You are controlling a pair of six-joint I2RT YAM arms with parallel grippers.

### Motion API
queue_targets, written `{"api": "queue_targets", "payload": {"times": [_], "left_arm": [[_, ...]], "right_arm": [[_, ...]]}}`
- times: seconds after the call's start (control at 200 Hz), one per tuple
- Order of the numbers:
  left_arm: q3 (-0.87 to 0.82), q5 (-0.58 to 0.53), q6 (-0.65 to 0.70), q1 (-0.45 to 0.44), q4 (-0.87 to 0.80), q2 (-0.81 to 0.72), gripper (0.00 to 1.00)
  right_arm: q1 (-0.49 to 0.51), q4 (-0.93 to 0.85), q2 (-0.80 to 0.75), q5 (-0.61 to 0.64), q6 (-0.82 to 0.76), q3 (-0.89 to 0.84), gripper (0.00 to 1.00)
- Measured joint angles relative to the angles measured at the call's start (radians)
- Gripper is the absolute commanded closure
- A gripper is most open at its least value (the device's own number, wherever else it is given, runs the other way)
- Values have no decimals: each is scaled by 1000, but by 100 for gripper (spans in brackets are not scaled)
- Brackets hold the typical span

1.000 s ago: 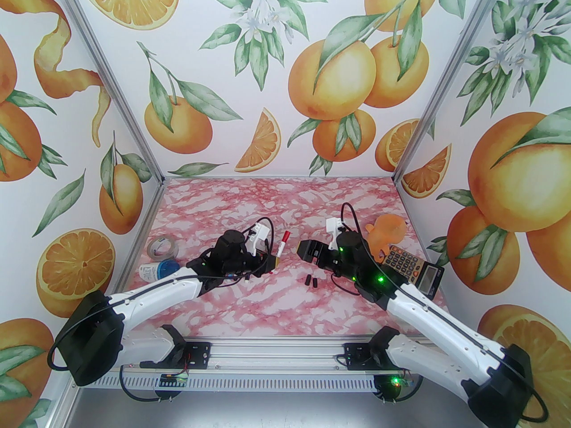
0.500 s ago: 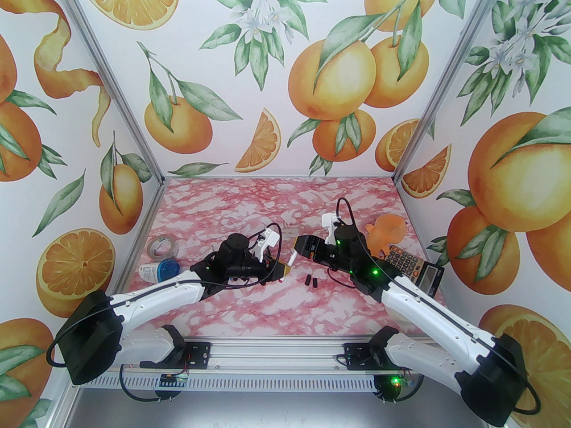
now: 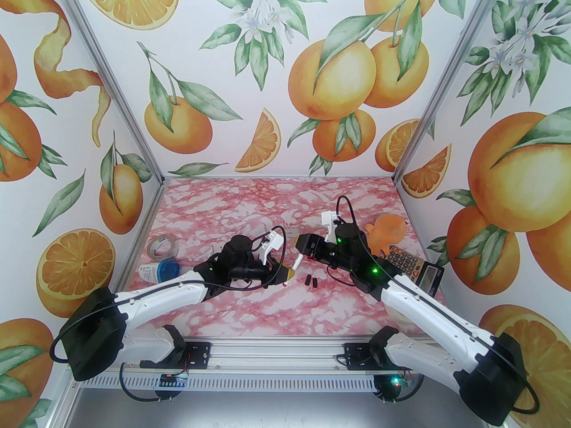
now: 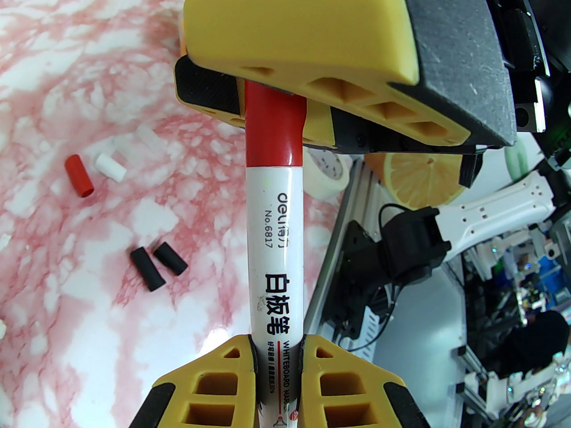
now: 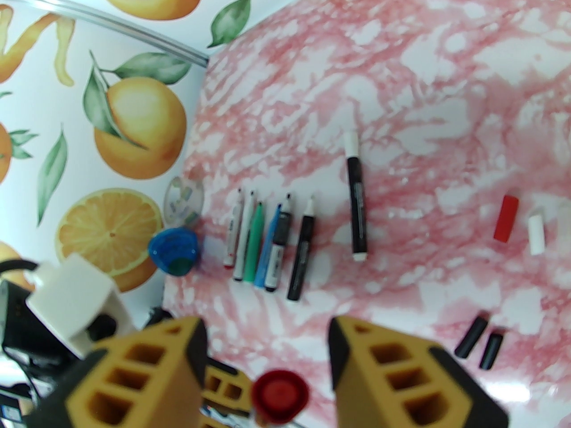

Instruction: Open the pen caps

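The pink-marbled desk (image 3: pixel 267 203) is flanked by the 2 arms, whose tools meet above its middle. The left tool (image 4: pixel 276 341) is clenched on the white barrel of a whiteboard pen (image 4: pixel 275 239), which is held clear of the desk. The right tool (image 5: pixel 267 328) is released: its 2 fingers stand on either side of the pen's red cap (image 4: pixel 272 127), and a gap is seen on each side in the right wrist view, so no grip is judged to be made yet.

The pen's long axis runs from the left tool straight toward the right tool, capped end first; from the right wrist the cap is seen end-on. The right arm is therefore the nearer to the cap, and a pull along that axis, away from the left tool, is what the coming move is judged to turn on.

Near the desk's left side a row of 6 pens (image 5: pixel 258 243) is laid side by side, with a black pen (image 5: pixel 357 203) apart from them. Off-pen caps lie loose: 1 red (image 4: pixel 79 176), 1 white (image 4: pixel 110 166) and 2 black (image 4: pixel 147 268).
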Motion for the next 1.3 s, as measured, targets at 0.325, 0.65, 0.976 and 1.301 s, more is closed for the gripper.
{"api": "queue_targets", "payload": {"times": [0.325, 0.65, 0.976, 1.301], "left_arm": [[0, 9, 0, -6, 19, 10, 90], [0, 14, -2, -10, 24, 10, 90], [0, 14, -15, -10, 26, 10, 90], [0, 14, -19, -11, 26, 10, 90]], "right_arm": [[0, 13, 1, -19, 7, 0, 66], [0, 14, 2, -27, 7, 0, 71], [0, 14, 2, -27, 3, -3, 70], [0, 13, 2, -27, 2, -7, 73]]}}
